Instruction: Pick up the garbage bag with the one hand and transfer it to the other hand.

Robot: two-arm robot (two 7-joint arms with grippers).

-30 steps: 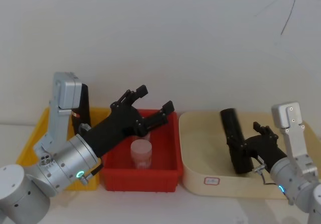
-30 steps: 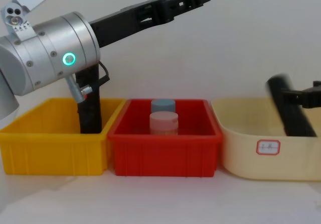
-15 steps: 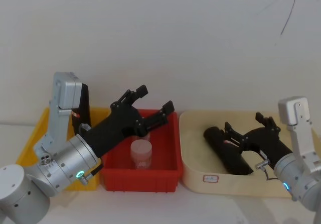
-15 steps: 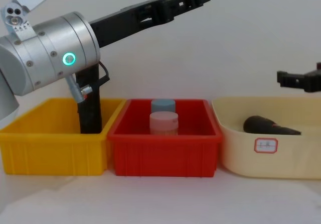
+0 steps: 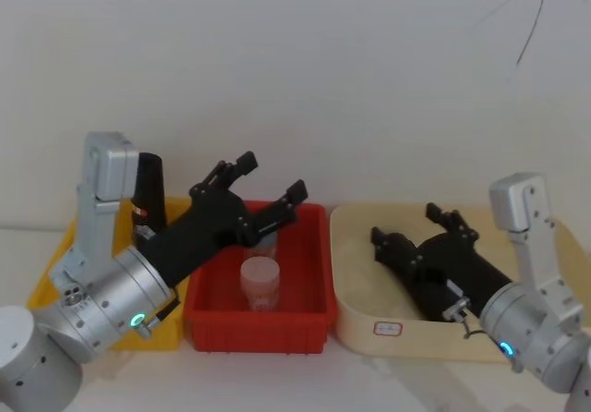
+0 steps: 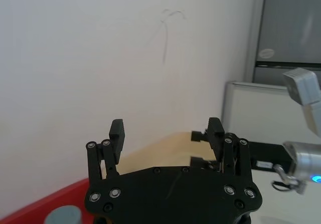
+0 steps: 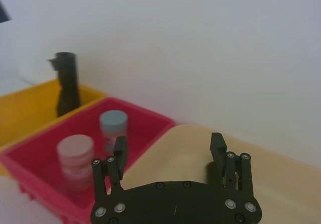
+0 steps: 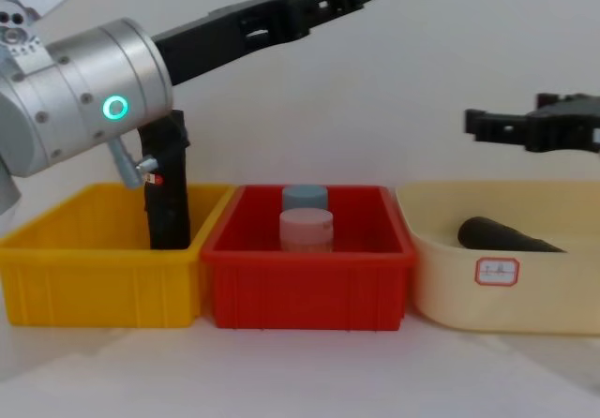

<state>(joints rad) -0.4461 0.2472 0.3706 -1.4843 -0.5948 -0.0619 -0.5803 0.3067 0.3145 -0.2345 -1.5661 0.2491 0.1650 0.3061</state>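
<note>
Left tool is up high over the red bin, fingers spread wide, nothing between them. The left wrist view confirms it: left tool released, only wall and part of the beige bin beyond the gap. On that arm's big silver joint a green ring light glows.

The garbage bag stands upright in the yellow bin at the robot's left, taller than the bin wall, with a small red mark on its side. No tool is on it. From the head it shows as a black column behind the left arm.

Over on the right, the right tool hovers above the beige bin, also released and empty; see the parted fingers in its wrist view. Below it a second black roll lies on its side in that bin.

The beige bin's front carries a white label with a red border; its writing is too small to read.

In the red bin, a pale pink jar stands in front of a grey-blue-lidded jar. All three bins sit side by side on the white bench.
</note>
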